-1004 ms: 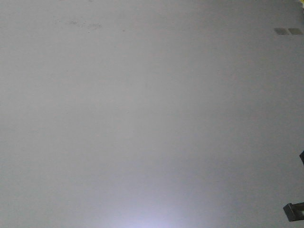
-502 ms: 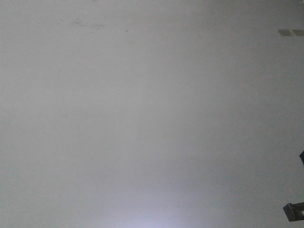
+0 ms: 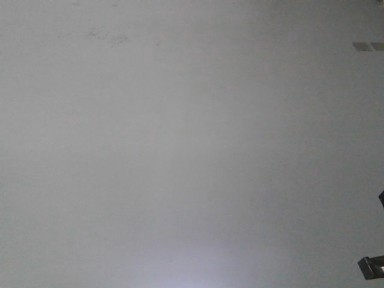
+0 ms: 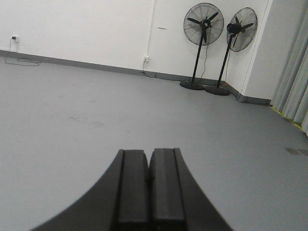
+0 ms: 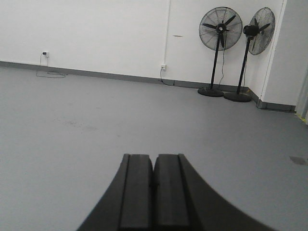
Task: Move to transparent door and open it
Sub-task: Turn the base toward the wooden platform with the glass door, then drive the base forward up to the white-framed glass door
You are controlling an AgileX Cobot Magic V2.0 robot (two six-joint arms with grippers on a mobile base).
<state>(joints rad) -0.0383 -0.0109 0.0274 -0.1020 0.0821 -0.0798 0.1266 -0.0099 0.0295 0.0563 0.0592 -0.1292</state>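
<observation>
Along the far left of the white wall [image 4: 72,24], a socket [image 4: 15,37] feeds a thin cable [image 4: 21,60] that trails over the grey floor [image 4: 72,110]. If the base rolls that way, a wheel could snag it. Further right, a standing fan [image 4: 204,26] and a second fan [image 4: 242,29] stand near the corner, their round bases on the floor. A turn made too close could knock them over. At the right edge hangs a pale curtain [image 4: 294,72], which could catch on an arm.

The transparent door shows in none of the views. The main risk, as I judge it, is that the base heads the wrong way or stops at the wrong panel.

The left gripper [image 4: 148,161] has its fingers pressed together with nothing between them, and the right gripper [image 5: 154,166] likewise. Both must part before any handle can be taken.

No container is in sight, so nothing can be said of contents.
</observation>
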